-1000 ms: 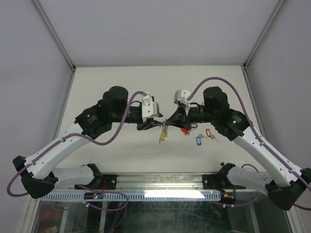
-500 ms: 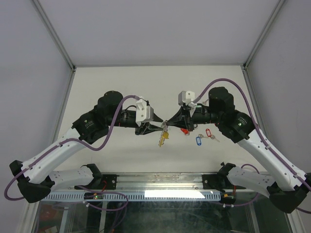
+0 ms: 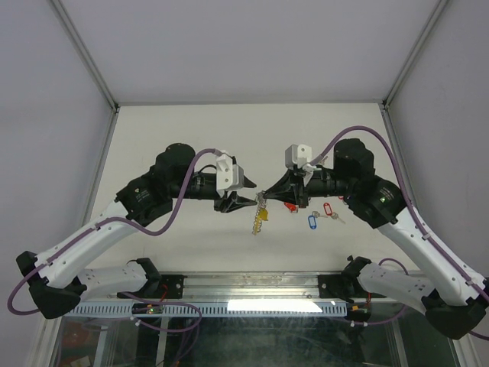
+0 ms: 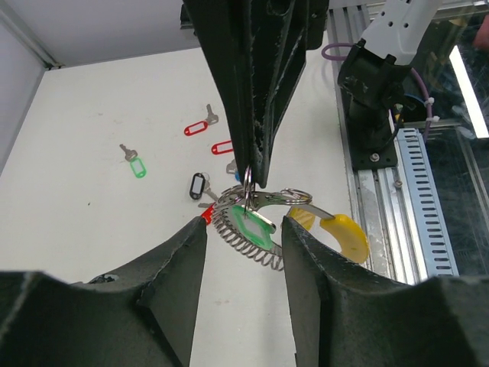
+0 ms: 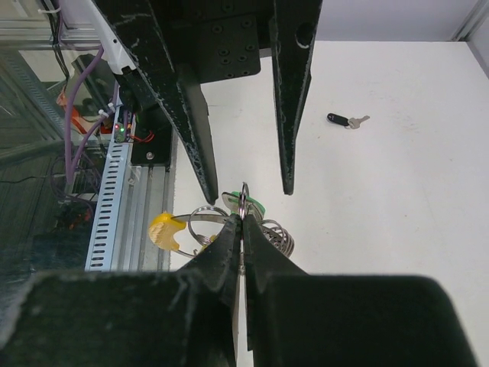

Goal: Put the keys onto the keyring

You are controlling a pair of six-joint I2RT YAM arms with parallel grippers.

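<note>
My right gripper (image 5: pixel 241 222) is pressed together on a thin wire ring (image 5: pixel 243 196) that stands edge-on. My left gripper (image 4: pixel 244 223) is partly open, and the coiled keyring (image 4: pixel 233 241) spans from one finger to the other. I cannot tell whether they clamp it. It hangs over the middle of the table (image 3: pixel 168 130), with a green-tagged key (image 4: pixel 254 224) and its yellow segment (image 4: pixel 344 235). Loose keys (image 3: pixel 312 221) lie to its right. My own fingers hide what the thin ring joins.

A robotics lab cell: grey panels (image 3: pixel 244 46) on aluminium posts (image 3: pixel 83 52) are enclosing the white table (image 3: pixel 191 126), cable duct (image 3: pixel 107 308) running along its edge.
</note>
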